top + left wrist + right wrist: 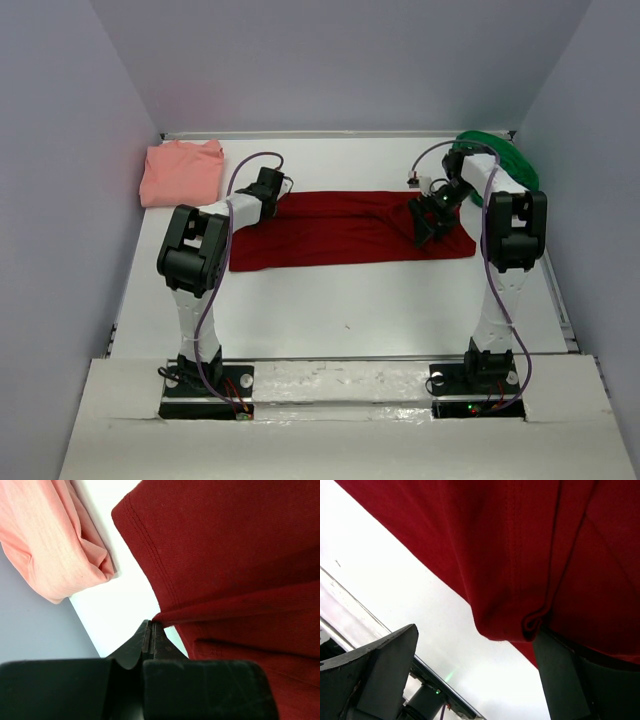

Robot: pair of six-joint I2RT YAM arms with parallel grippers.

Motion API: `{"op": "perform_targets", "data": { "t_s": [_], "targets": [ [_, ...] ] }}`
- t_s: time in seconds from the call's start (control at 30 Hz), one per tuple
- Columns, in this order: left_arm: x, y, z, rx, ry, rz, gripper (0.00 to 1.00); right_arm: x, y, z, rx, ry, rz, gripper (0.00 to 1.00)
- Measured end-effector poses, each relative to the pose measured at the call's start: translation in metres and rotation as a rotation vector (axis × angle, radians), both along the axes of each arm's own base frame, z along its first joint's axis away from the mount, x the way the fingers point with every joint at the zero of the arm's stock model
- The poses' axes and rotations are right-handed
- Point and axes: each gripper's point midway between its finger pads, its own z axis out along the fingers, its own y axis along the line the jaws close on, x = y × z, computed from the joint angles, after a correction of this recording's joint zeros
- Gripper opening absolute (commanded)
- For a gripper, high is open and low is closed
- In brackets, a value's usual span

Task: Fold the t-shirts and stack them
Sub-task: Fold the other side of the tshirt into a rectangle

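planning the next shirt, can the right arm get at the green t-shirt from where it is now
Probably yes. The right pincer stands open at the right end of the dark red t-shirt, and the green t-shirt lies just behind it in the far right corner, with nothing between them.

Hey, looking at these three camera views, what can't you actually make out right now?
Green t-shirt: top view, the right arm covers part of it; its shape is unclear.
Dark red t-shirt: both wrist views crop it at the frame edges.
Salmon-pink t-shirt: left wrist view cuts off all but a corner.
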Motion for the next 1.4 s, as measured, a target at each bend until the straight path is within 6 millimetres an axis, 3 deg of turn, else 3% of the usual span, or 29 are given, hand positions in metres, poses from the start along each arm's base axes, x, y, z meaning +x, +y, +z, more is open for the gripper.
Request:
{"op": "perform_targets", "data": {
  "t_s": [0.1,0.4,0.5,0.53,0.57,0.67,0.7,0.73,1.03,1.17,1.2,1.23,1.27,1.4],
  "targets": [
    [0.0,0.0,0.001,0.002,-0.001,0.0,0.09,0.008,0.003,0.009,0.015,-0.031,-0.002,1.0],
    [0.0,0.006,0.026,0.022,-0.062,0.011,0.08,0.013,0.001,0.045,0.005,-0.146,0.0,1.0],
    [0.0,0.009,0.03,0.041,-0.077,0.015,0.24,0.009,-0.001,0.054,-0.002,-0.167,-0.001,1.0],
    [-0.002,0.011,0.028,0.053,-0.07,0.014,0.35,0.008,-0.001,0.056,-0.003,-0.171,-0.001,1.0],
    [-0.004,0.012,0.027,0.057,-0.066,0.016,0.6,0.007,-0.001,0.057,-0.006,-0.172,-0.002,1.0],
    [-0.011,0.015,0.021,0.076,-0.043,0.014,0.79,0.004,-0.002,0.057,-0.011,-0.168,-0.003,1.0],
    [-0.012,0.016,0.02,0.077,-0.04,0.016,0.94,0.003,-0.002,0.056,-0.013,-0.163,-0.003,1.0],
    [-0.013,0.017,0.019,0.082,-0.037,0.015,0.99,0.001,-0.003,0.056,-0.015,-0.16,-0.004,1.0],
    [-0.01,0.02,0.022,0.1,-0.063,0.026,0.99,-0.007,-0.005,0.048,-0.034,-0.125,-0.014,0.99],
    [-0.008,0.022,0.033,0.073,-0.087,0.026,0.99,0.002,-0.004,0.051,-0.032,-0.157,-0.027,0.86],
    [-0.008,0.021,0.037,0.028,-0.092,0.019,0.99,0.006,-0.004,0.054,-0.029,-0.171,-0.032,0.74],
    [-0.009,0.022,0.045,-0.024,-0.099,0.015,0.99,0.013,-0.002,0.059,-0.021,-0.199,-0.038,0.68],
    [-0.007,0.026,0.055,-0.077,-0.12,0.026,0.99,0.022,0.0,0.066,-0.009,-0.231,-0.044,0.54],
    [0.003,0.058,0.116,-0.312,-0.268,0.069,0.99,0.048,0.009,0.081,0.044,-0.311,-0.05,0.53]
  ]
}}
